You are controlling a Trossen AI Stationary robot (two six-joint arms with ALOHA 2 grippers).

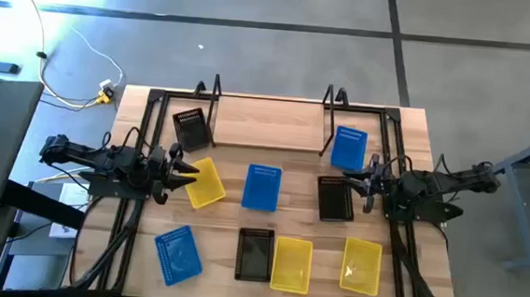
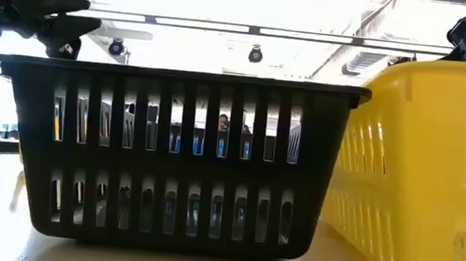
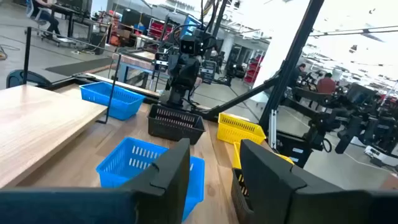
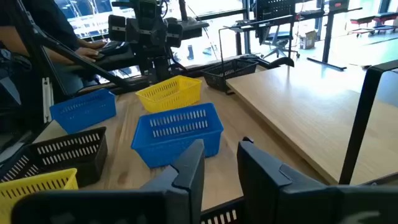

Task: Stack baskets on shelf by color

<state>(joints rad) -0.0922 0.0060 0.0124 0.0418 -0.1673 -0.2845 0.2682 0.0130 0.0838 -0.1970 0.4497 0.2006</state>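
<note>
In the high view, nine baskets lie on the wooden table. Black [image 1: 190, 127] and blue [image 1: 349, 147] baskets sit by the shelf's upright loops [image 1: 215, 94]. Yellow [image 1: 205, 182], blue [image 1: 262, 187] and black [image 1: 334, 197] baskets form a middle row. Blue [image 1: 178, 253], black [image 1: 255, 255] and two yellow baskets [image 1: 291, 264] [image 1: 361, 265] line the near edge. My left gripper [image 1: 189, 169] [image 3: 214, 168] is open beside the middle yellow basket. My right gripper [image 1: 354, 181] [image 4: 221, 165] is open above the middle black basket's right side.
The larger black tube frame [image 1: 145, 121] runs around the table's sides. In the low view, a black basket [image 2: 184, 160] and a yellow basket [image 2: 419, 181] stand close to the camera. Bare wood [image 1: 266, 130] lies between the shelf's uprights. People and workbenches show in the room beyond.
</note>
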